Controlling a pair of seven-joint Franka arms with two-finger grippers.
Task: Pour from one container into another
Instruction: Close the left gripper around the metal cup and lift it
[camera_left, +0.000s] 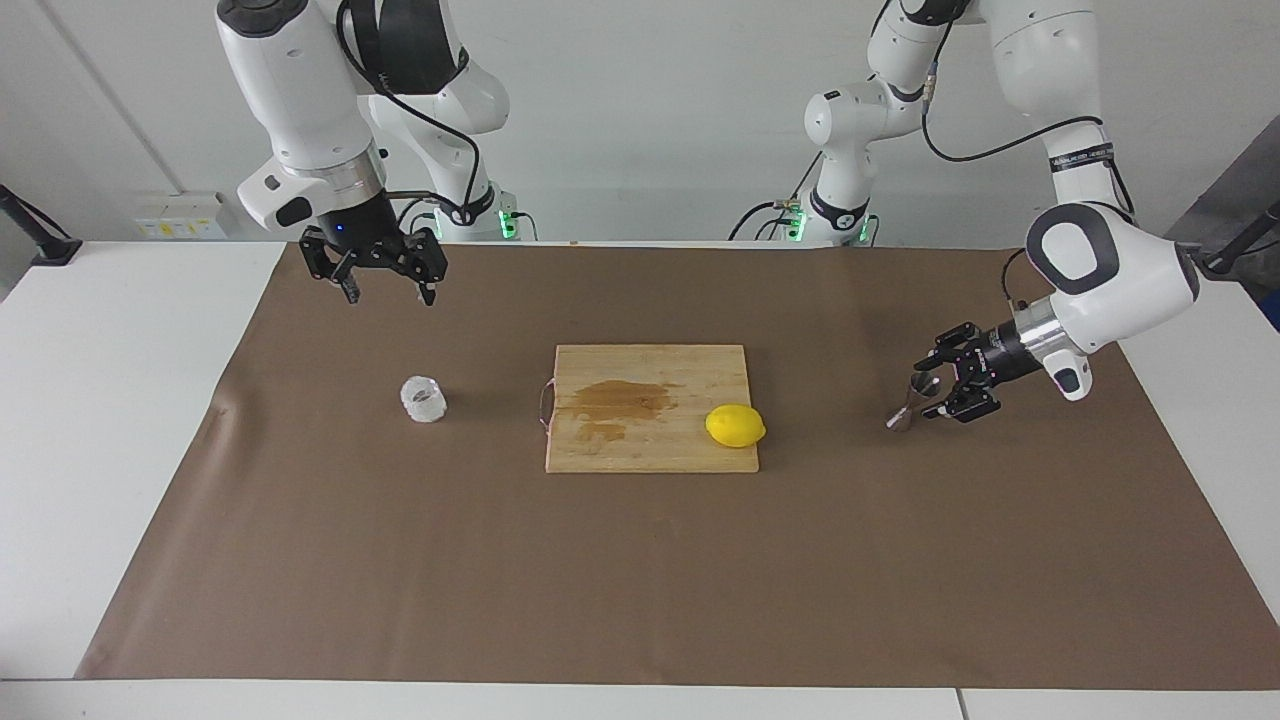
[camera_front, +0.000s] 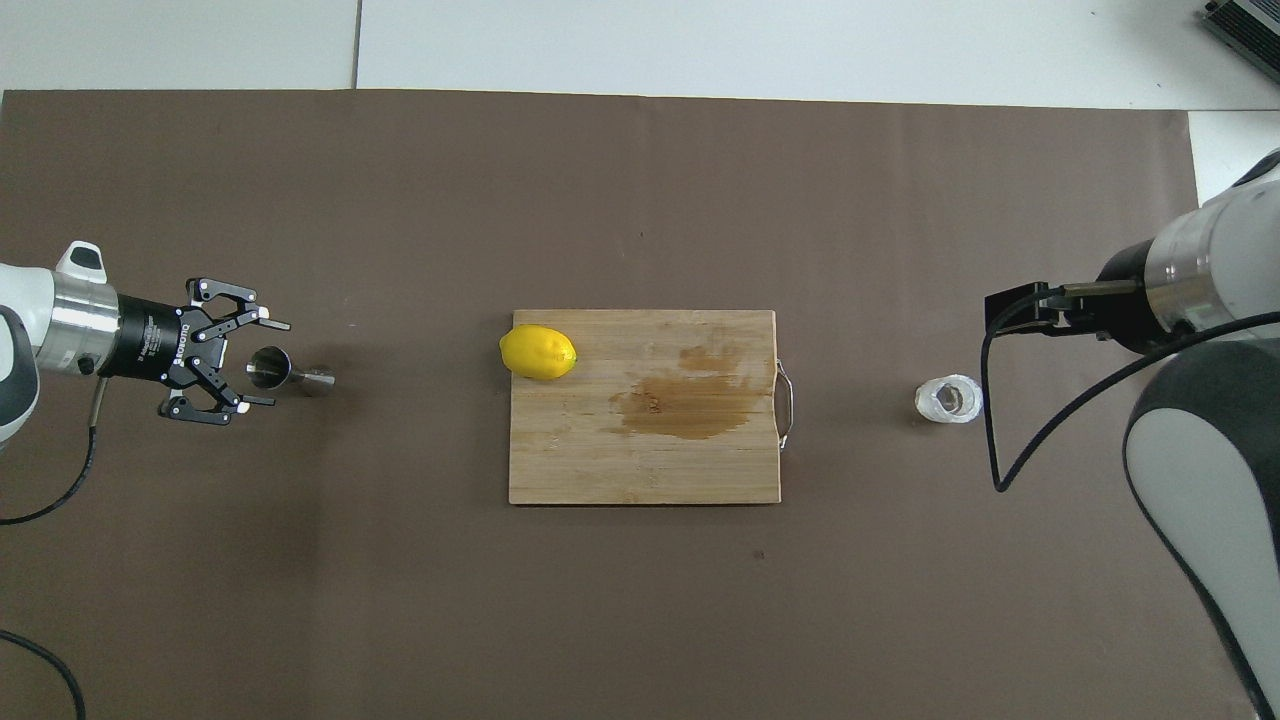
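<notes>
- Facing view: the left gripper is low at the left arm's end of the table, turned sideways, its fingers apart on either side of the steel jigger. The jigger stands upright on the brown mat; no finger is seen touching it.
- To grasp well, centre the narrow waist between the fingers before closing, and keep the approach level so the jigger is not pushed or tipped.
- The right gripper waits raised over the mat, fingers apart and holding nothing. The glass cup stands on the mat below, well apart from it.
- Overhead view: the left gripper brackets the jigger at its wider mouth; one fingertip lies to each side, with gaps visible.
- The glass cup is upright near the right arm's end. The right gripper shows to the left of its wrist here.
- Between them lies the cutting board with a lemon.
</notes>
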